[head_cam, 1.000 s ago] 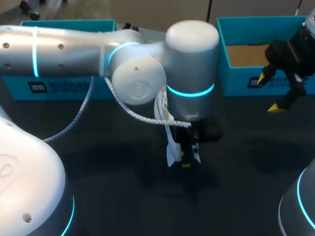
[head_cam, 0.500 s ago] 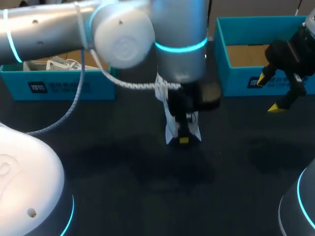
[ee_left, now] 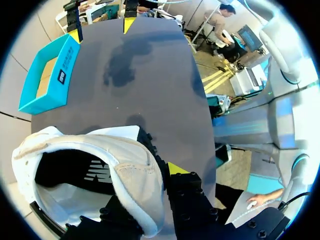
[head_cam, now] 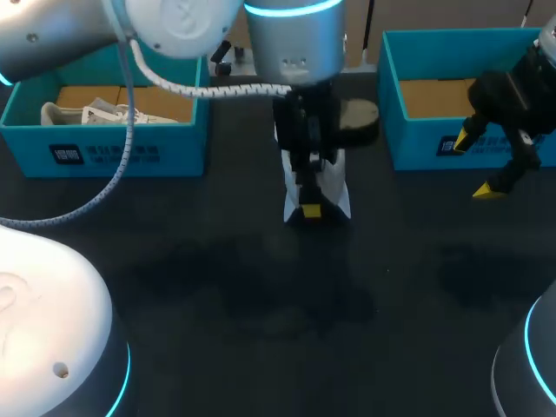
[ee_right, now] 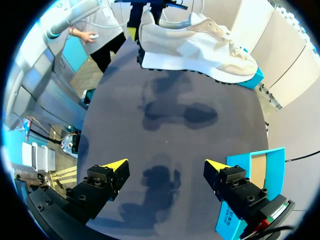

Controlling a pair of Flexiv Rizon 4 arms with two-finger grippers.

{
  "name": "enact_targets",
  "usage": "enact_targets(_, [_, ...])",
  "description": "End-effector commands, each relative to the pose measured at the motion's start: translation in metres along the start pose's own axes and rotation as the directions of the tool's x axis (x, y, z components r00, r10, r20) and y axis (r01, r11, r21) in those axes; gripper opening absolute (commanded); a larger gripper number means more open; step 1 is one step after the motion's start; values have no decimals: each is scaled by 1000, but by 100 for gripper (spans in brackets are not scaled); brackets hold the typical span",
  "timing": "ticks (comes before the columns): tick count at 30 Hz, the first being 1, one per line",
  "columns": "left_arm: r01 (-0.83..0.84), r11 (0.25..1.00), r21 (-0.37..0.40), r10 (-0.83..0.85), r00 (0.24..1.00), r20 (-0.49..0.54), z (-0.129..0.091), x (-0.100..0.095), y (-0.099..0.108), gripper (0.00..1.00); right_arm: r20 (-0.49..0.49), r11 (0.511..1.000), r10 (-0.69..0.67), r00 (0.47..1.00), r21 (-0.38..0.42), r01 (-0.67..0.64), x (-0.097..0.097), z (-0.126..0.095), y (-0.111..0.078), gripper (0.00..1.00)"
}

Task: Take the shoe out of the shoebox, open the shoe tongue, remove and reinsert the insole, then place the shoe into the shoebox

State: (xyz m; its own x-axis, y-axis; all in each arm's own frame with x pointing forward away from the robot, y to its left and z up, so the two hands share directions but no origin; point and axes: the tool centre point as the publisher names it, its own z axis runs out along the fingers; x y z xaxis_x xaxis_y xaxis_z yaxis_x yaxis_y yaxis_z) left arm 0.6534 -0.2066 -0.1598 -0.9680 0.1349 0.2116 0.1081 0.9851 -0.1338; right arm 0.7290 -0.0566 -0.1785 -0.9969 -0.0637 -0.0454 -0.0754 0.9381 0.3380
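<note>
Across the black desk [head_cam: 261, 330], two blue boxes stand at the far edge. The left shoebox [head_cam: 113, 152] holds a second shoe [head_cam: 87, 113]; the right shoebox [head_cam: 417, 152] shows only its cardboard floor. Between them the left arm [head_cam: 287, 35] reaches past the middle. The white shoe [head_cam: 337, 193] hangs from the left gripper [head_cam: 310, 207], which is clamped on the heel collar. The right gripper [head_cam: 476, 167] hovers before the right shoebox, fingers spread wide, holding nothing.

Step in hand, as judged: setting the removed shoe in the left shoebox. Carry it to the left shoebox and lower it in. Hold the heel clamp until the shoe is in the box.

Head view hides the clamp. Left wrist view shows the collar wall passing between the two fingers, and the dark insole [ee_left: 65, 170]. Right wrist view alone shows the shoe's side profile, sole down, with its shadow lying apart on the desk, which suggests clearance.
</note>
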Motion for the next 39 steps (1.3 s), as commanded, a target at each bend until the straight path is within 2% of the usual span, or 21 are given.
enact_targets(1, [-38, 999, 5, 38, 999, -8, -5, -6, 9, 0, -2, 1000, 0, 1000, 1, 0, -1, 1, 0, 100])
enact_targets(5, [-76, 997, -6, 76, 997, -17, -9, -17, 25, 0, -2, 1000, 0, 1000, 1, 0, -1, 1, 0, 100])
enact_targets(13, [-121, 993, -13, 121, 993, -15, -30, -41, 63, 0, -2, 1000, 0, 1000, 1, 0, -1, 1, 0, 100])
enact_targets(23, [-174, 985, -20, 173, 984, -46, -48, -87, 124, 0, -2, 1000, 0, 1000, 1, 0, -1, 1, 0, 100])
enact_targets(39, [-188, 982, -1, 188, 980, -61, -60, -131, 220, 0, -2, 1000, 0, 1000, 1, 0, -1, 1, 0, 100])
